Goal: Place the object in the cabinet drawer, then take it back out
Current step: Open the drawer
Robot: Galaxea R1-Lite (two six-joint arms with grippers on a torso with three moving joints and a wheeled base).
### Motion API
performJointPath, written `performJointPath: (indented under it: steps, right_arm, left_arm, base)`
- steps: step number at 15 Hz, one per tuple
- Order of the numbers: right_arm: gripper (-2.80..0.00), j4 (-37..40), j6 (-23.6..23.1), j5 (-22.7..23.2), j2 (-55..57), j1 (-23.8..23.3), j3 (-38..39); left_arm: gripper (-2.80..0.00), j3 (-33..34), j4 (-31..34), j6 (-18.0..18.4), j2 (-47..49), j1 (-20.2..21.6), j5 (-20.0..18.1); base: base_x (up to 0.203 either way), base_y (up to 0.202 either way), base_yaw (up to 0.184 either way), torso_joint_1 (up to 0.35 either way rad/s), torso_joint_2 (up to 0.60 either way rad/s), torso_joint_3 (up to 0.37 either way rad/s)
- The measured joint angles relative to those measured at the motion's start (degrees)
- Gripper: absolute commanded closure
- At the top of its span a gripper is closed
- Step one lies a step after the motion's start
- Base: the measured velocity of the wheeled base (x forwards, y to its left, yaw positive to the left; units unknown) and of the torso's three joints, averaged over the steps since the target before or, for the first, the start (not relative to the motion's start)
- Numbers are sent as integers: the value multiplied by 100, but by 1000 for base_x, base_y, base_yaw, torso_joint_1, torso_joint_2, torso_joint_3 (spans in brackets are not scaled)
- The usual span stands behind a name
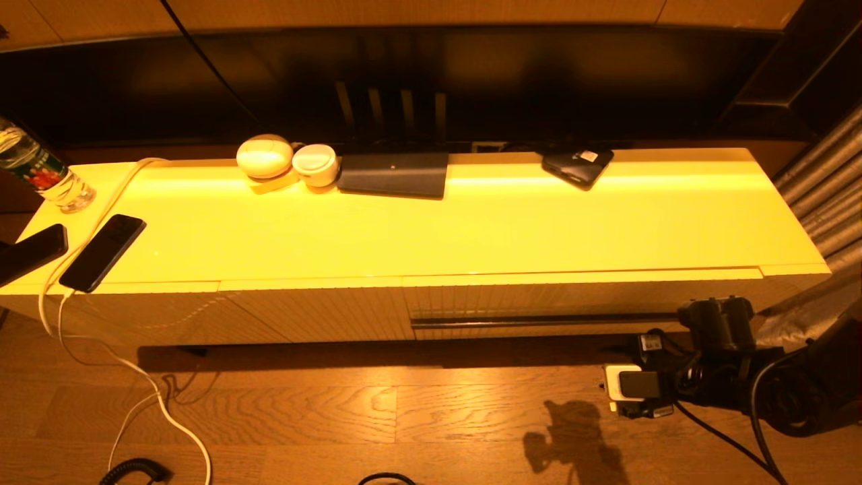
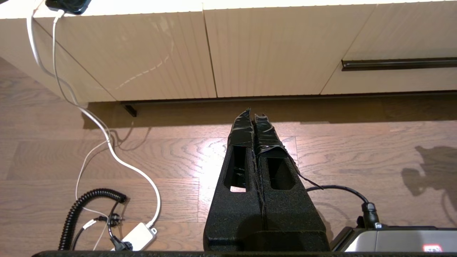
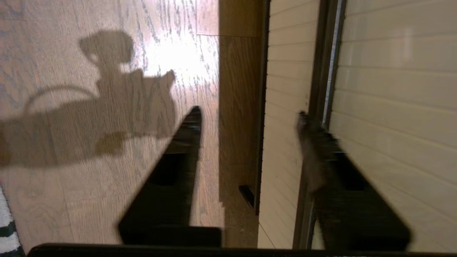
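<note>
The label-wrapped clear plastic bottle (image 1: 37, 172) is cut off by the head view's left edge; the right gripper (image 3: 250, 117) shows two blurred fingertips (image 3: 307, 125).

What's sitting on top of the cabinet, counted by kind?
Phones: 2
Small black boxes: 1
Bottles: 1
Round white cases: 2
Dark flat pads: 1
Total: 7
</note>
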Motion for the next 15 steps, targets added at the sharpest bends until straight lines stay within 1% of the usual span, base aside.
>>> performJointPath:
  steps: [4,9,15]
  right_arm:
    - [-280,48,-23,10,208,-9,-216]
    - [-280,713,-320,10,522,-129,-700]
    - [-280,782,-296,-21,862,-206,-1227]
  left_arm:
    - [0,0,0,0,0,0,-2]
    - [0,0,-2,0,0,0,0]
    - [0,0,0,-1,0,0,-2]
  base:
    - [0,0,0,0,0,0]
    - [0,0,0,0,0,0]
    - [0,0,0,0,0,0]
